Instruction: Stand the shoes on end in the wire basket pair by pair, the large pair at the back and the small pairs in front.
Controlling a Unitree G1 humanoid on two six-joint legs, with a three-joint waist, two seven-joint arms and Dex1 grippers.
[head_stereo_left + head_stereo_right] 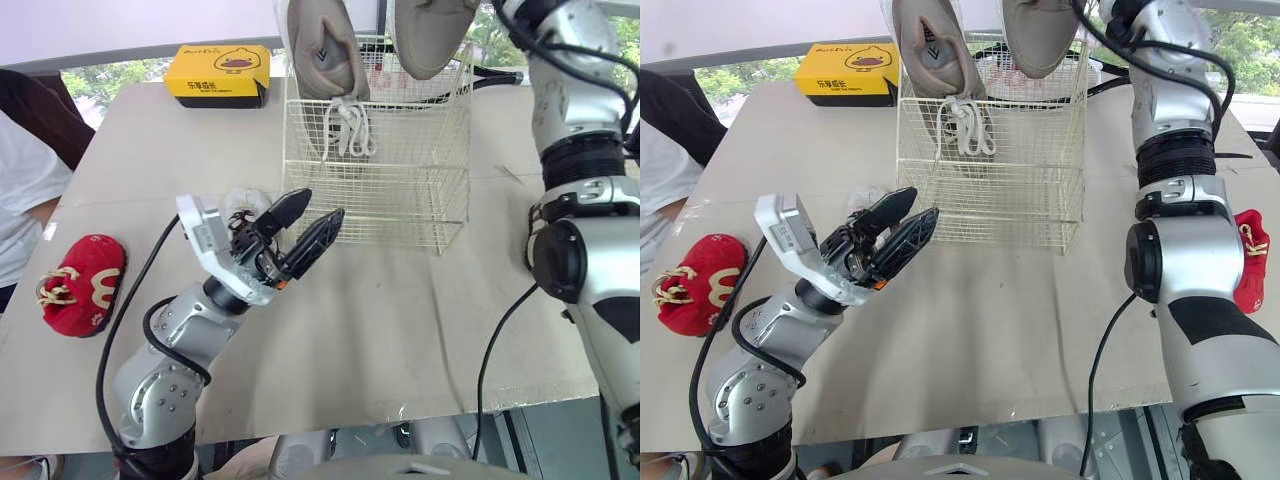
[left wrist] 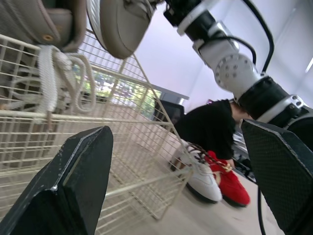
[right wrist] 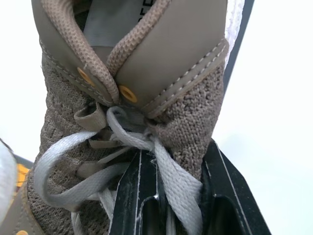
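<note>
The left claw (image 1: 325, 203) hovers over the pale table (image 1: 400, 330) with its two black fingers spread wide, gripping nothing. Just beyond its tips stands the cream wire basket (image 1: 380, 166). In the basket's far left part a large taupe knit sneaker (image 1: 320, 50) stands on end, white laces dangling. The right claw (image 3: 178, 188) is clamped on the tongue and laces of the matching taupe sneaker (image 1: 430, 35), held over the basket's open top. Well left of the left claw lies a small red shoe (image 1: 85, 285); far beyond it, a yellow cardboard box (image 1: 218, 75)
</note>
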